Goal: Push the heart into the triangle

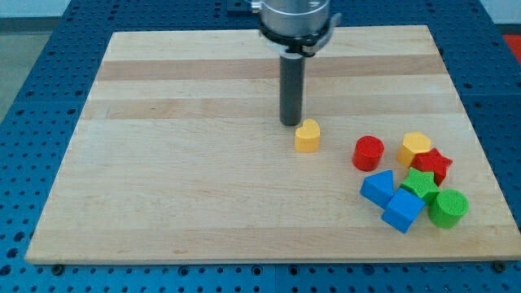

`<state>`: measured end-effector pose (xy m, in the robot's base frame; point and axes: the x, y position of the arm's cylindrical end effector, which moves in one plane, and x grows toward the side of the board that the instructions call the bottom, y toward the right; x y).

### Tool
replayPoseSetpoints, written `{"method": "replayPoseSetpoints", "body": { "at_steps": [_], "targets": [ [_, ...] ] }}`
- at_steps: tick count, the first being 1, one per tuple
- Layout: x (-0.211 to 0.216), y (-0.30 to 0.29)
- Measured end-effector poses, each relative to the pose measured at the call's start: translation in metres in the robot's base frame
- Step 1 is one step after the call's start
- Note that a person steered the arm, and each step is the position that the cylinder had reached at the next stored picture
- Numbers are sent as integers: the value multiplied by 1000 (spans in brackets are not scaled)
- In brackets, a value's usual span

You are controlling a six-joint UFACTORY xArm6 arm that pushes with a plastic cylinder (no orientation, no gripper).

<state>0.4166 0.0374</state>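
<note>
A yellow heart block (307, 136) lies right of the board's middle. My tip (291, 123) stands just to its upper left, very close to it or touching it. A blue triangle block (378, 187) lies toward the view's lower right, at the left edge of a cluster of blocks. The heart is well apart from the triangle, up and to its left.
The cluster at the view's right holds a red cylinder (368, 152), a yellow hexagon (415, 147), a red star (431, 165), a green star (420, 184), a blue cube (403, 211) and a green cylinder (448, 207). The wooden board (163, 163) rests on a blue perforated table.
</note>
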Motion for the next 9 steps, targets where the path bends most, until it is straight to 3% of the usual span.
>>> {"method": "replayPoseSetpoints", "body": {
  "at_steps": [2,5,9],
  "targets": [
    [40,1],
    [50,47],
    [74,62]
  ]
}}
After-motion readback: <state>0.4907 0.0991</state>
